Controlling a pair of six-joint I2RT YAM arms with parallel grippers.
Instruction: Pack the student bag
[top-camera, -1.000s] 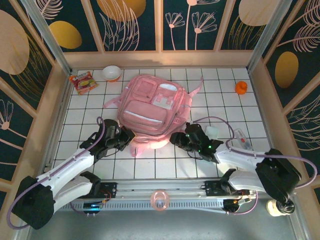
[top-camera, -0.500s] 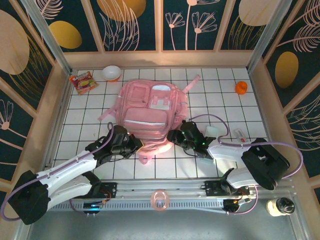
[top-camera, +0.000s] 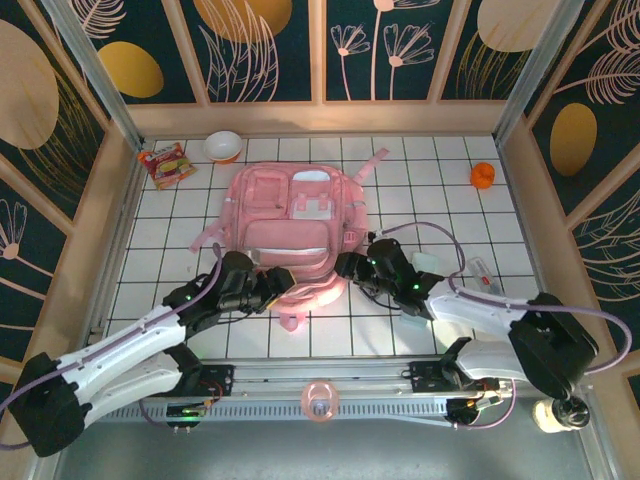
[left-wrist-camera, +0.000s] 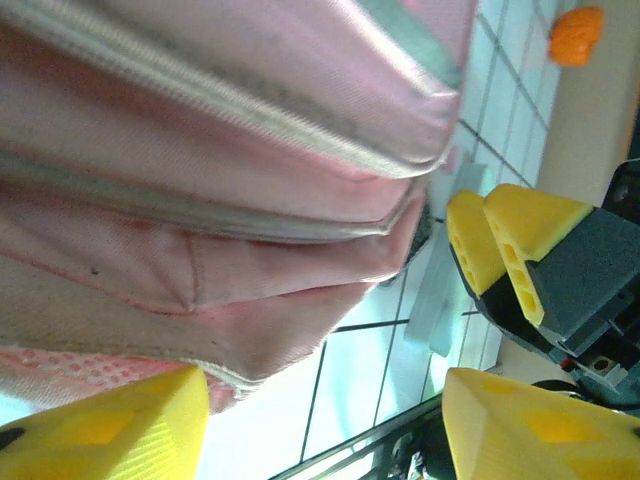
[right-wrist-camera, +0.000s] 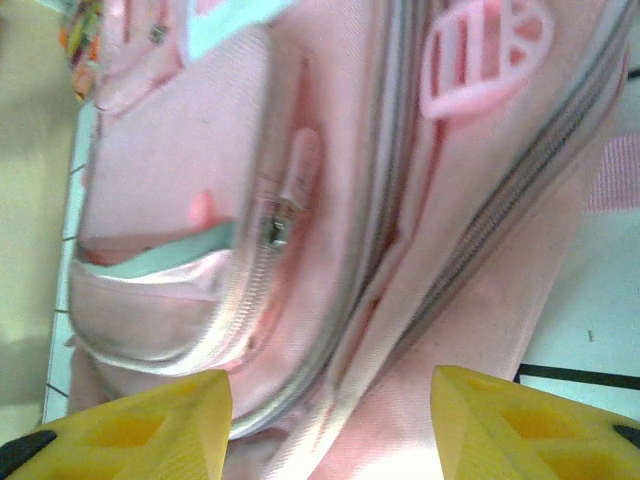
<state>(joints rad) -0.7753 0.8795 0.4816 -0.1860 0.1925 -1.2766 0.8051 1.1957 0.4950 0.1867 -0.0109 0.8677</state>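
1. The bag (top-camera: 295, 215) lies flat straight ahead of both pairs of fingers, its long axis running away from them, so its near end is the part within reach
2. It is soft pink cloth, slack and creased, with pale panels, grey zip lines and a small metal zip pull (right-wrist-camera: 275, 230) ahead and left of the right fingers
3. The left gripper (top-camera: 270, 288) sits at the near-left corner, with its yellow fingers (left-wrist-camera: 100, 420) spread wide and gripping nothing; the hem droops just above one of them
4. The right gripper (right-wrist-camera: 330, 425) sits at the near-right corner, spread wide too, with cloth running between the tips but no pinch visible
5. Both look equally near, and limp cloth will likely sag when lifted
6. Far beyond the fingers on the tiled table (top-camera: 450, 200) stand a bowl (top-camera: 222, 146) and an orange thing (top-camera: 482, 176)
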